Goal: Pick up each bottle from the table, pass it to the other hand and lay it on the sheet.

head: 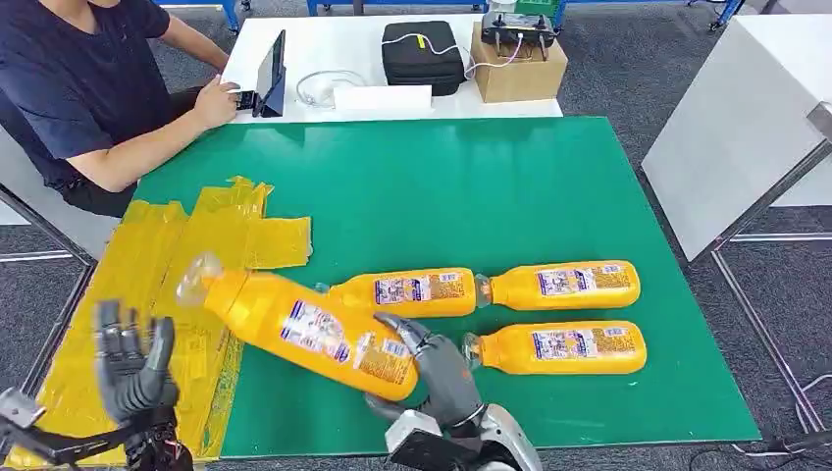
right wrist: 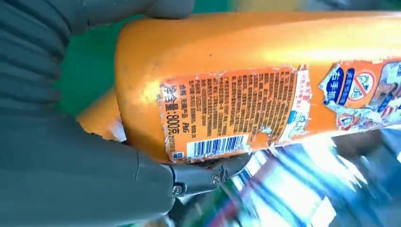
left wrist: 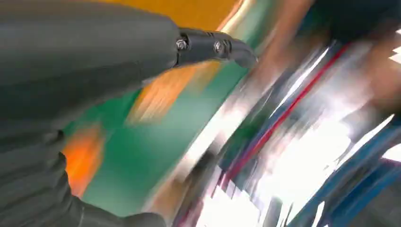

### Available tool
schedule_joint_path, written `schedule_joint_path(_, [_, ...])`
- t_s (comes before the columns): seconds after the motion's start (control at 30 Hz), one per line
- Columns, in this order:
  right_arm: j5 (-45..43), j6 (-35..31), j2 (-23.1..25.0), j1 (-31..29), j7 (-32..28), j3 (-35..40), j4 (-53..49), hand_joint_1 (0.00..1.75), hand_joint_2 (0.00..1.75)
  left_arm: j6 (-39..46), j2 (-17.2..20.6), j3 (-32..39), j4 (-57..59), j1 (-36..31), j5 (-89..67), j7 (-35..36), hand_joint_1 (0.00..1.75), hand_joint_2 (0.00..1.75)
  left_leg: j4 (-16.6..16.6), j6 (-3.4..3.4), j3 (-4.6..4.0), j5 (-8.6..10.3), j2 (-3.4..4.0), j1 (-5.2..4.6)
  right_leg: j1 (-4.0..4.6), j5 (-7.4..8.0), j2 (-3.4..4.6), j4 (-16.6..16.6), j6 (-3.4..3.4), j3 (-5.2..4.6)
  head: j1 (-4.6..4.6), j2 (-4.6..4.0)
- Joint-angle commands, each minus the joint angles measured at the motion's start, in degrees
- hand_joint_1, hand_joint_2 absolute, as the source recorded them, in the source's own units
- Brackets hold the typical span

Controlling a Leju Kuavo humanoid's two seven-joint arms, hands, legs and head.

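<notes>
The right hand (head: pixel 443 368) grasps the lifted bottle (head: pixel 309 334) by its base, neck tilted over the yellow sheet (head: pixel 147 265); the left hand (head: pixel 132 368), fingers spread and seemingly empty through blur, waits beside it; a mistimed handover could drop it.

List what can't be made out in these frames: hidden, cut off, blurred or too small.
- Left wrist view: background smeared by motion blur; only the left hand reads clearly.
- Head view: left hand blurred; finger pose unclear.
- Held bottle: its base is hidden by the right hand in the head view; its cap end is cut off in the right wrist view.
- Labels on the three lying bottles: too small to read.
</notes>
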Motion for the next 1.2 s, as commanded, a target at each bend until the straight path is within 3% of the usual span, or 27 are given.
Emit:
schedule_joint_path(0.03, [-0.58,1.31,1.98,1.82,-0.94,-7.22,-4.96,1.75,1.75,-12.13,-0.11,3.09,8.83,-0.04,2.36,1.93,0.0,1.75,-0.08,0.04,0.24,-0.08,0.24,-0.03,-0.01,0.0,0.18,-0.09,-0.04,0.15,0.02,0.0])
schedule_joint_path(0.37, [-0.55,1.39,2.04,1.76,-1.19,-7.21,-4.62,1.75,1.75,-12.33,-0.11,3.11,8.62,-0.07,2.43,2.22,0.0,1.75,-0.06,0.01,0.16,-0.04,0.18,-0.05,-0.04,0.0,0.13,-0.05,-0.04,0.06,0.04,0.0])
schedule_joint_path(0.43, [-0.22,2.91,3.37,1.35,-3.16,-8.57,-2.98,1.75,1.75,-20.23,-0.11,2.58,9.48,0.67,6.82,3.76,0.0,1.75,-0.07,0.02,0.15,-0.04,0.14,-0.06,-0.06,-0.01,0.08,-0.04,-0.05,0.04,0.04,0.0])
schedule_joint_path(0.9, [2.04,8.57,4.87,-0.28,-2.85,-6.24,2.69,1.75,1.75,-31.42,-0.11,-0.1,11.09,1.43,11.32,6.45,0.0,1.75,-0.11,0.03,0.26,-0.08,0.28,0.03,0.05,0.02,0.22,-0.15,-0.1,0.18,0.04,0.0])
schedule_joint_path(1.2, [6.3,10.0,7.83,-0.98,-0.63,-0.22,10.2,1.75,1.75,-29.0,-0.11,-7.34,6.57,3.44,-0.19,0.02,0.0,1.75,-0.04,0.02,0.16,-0.09,0.26,0.04,0.05,0.0,0.21,-0.08,-0.07,0.09,0.02,0.0])
